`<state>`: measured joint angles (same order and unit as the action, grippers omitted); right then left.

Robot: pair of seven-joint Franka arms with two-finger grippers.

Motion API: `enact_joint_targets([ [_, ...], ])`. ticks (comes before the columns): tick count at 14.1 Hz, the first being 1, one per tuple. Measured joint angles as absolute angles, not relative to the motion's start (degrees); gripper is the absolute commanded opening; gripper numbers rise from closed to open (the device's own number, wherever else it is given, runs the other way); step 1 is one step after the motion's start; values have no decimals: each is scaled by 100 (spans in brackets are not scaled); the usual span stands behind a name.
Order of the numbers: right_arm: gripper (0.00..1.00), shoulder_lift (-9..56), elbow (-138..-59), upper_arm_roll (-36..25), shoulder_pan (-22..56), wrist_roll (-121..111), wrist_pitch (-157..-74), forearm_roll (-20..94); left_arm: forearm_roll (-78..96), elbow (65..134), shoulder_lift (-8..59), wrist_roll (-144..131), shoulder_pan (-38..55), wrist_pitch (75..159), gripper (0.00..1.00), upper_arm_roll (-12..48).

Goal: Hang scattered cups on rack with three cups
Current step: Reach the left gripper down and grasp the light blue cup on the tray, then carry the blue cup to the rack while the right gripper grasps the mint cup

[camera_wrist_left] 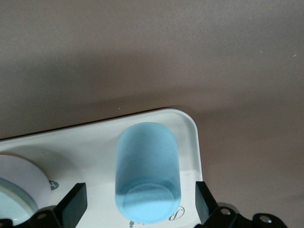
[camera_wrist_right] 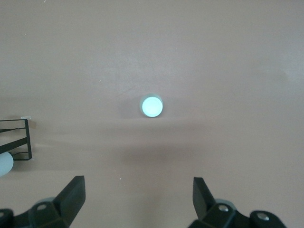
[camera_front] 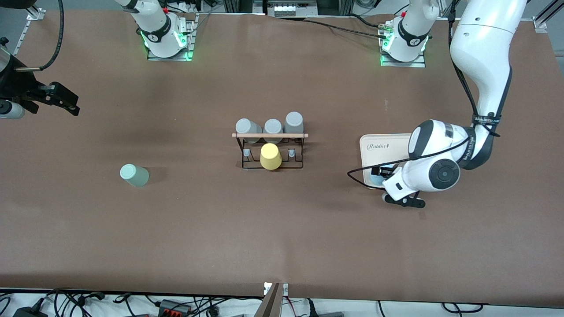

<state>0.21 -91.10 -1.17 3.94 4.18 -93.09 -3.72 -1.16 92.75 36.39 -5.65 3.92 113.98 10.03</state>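
On my front feed the rack (camera_front: pixel 269 147) sits mid-table with three grey tumblers (camera_front: pixel 272 127) and a yellow tumbler (camera_front: pixel 270 156) on it, the beige tray (camera_front: pixel 383 145) at its 3 o'clock and the mint cup (camera_front: pixel 134 175) at its 8 o'clock, well apart. The left wrist feed shows what the arm hides there — the blue cup (camera_wrist_left: pixel 147 173) upside down on the tray, between the spread fingers (camera_wrist_left: pixel 71 205) of the left gripper (camera_wrist_left: pixel 140 204). The right gripper (camera_wrist_right: pixel 137 197), likewise released, waits high over the right arm's table end.

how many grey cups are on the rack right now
3: the grey cups sit in a row on the rack, just behind its wooden rod, farther from the camera than the yellow cup.
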Motion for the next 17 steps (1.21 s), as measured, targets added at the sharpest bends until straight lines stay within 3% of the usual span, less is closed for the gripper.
enact_joint_targets([
  [2, 100, 21, -9111, -106, 447, 418, -9307, -371, -118, 9471, 3640, -565, 393, 11574, 100, 1003],
  [3, 100, 19, -9111, -103, 481, 420, -9307, -371, -118, 9545, 3640, -565, 394, 11626, 92, 1004],
  [5, 100, 18, -9111, -99, 506, 421, -9306, -371, -118, 9603, 3640, -565, 394, 11697, 42, 1006],
  [8, 100, 19, -9111, -111, 504, 421, -9305, -371, -120, 9598, 3612, -585, 441, 11724, 7, 1014],
  [10, 100, 43, -9138, -130, 501, 421, -9299, -371, -120, 9558, 3576, -625, 468, 11736, 1, 1014],
  [17, 100, 815, -9240, -180, 353, 348, -9327, -371, 231, 8520, 3484, -1006, 620, 10706, 1, 1145],
])
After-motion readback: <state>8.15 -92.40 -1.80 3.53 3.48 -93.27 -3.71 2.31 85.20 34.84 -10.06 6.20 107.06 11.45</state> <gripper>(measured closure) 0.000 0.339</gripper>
